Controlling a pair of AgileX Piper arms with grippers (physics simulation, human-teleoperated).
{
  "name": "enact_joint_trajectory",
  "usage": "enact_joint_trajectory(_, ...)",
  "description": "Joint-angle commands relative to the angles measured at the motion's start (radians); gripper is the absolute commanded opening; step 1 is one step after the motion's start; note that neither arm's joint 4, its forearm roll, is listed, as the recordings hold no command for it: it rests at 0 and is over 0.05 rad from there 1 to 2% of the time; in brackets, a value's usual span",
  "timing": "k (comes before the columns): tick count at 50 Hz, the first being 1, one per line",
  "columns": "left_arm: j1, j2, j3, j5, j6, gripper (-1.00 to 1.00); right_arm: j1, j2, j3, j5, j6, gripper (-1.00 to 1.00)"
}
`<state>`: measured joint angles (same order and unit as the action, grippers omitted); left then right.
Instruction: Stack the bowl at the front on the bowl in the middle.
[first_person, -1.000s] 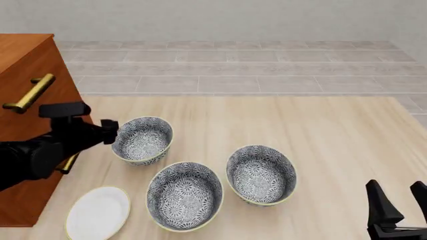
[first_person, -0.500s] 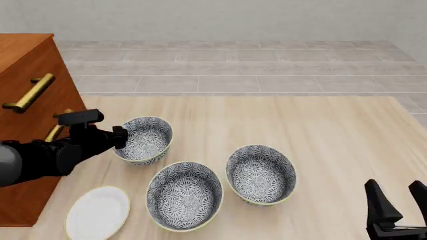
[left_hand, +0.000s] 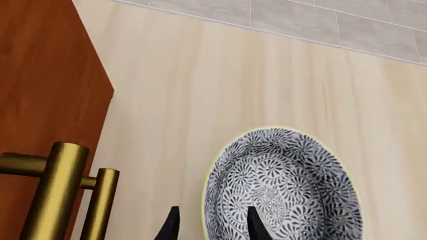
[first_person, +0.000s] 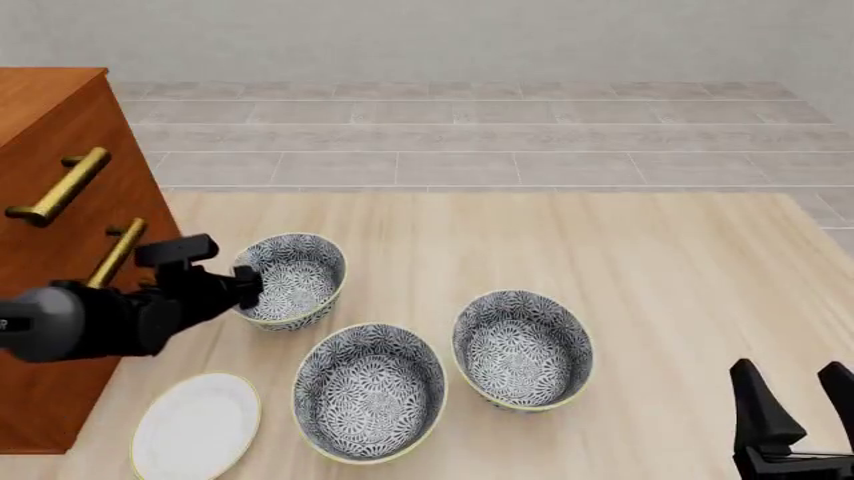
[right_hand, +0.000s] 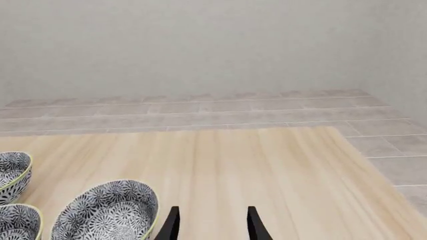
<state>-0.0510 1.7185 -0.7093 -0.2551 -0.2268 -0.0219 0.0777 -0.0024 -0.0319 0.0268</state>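
Since the earlier frame my left gripper (first_person: 250, 282) has advanced to the far-left bowl (first_person: 292, 279); its open fingers straddle the rim. Right gripper (first_person: 798, 400) idles open at the table's (first_person: 641, 260) near right corner. Front bowl (first_person: 368, 389) sits near the front edge, middle bowl (first_person: 522, 349) beside it.

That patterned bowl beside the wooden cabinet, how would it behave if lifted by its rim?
The bowl looks hard and smooth, so its thin rim may slip in the left gripper. Deep walls held from one side would probably make it tilt.
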Motion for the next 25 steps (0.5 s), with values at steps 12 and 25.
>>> enact_joint_trajectory(12,-0.005,0.108,-0.009,-0.056,-0.027,1.0,0.001,0.007,0.0,-0.003,0.002,1.0)
enact_joint_trajectory(25,-0.016,0.124,-0.004,-0.069,-0.046,1.0,0.002,0.007,0.0,-0.003,0.002,1.0)
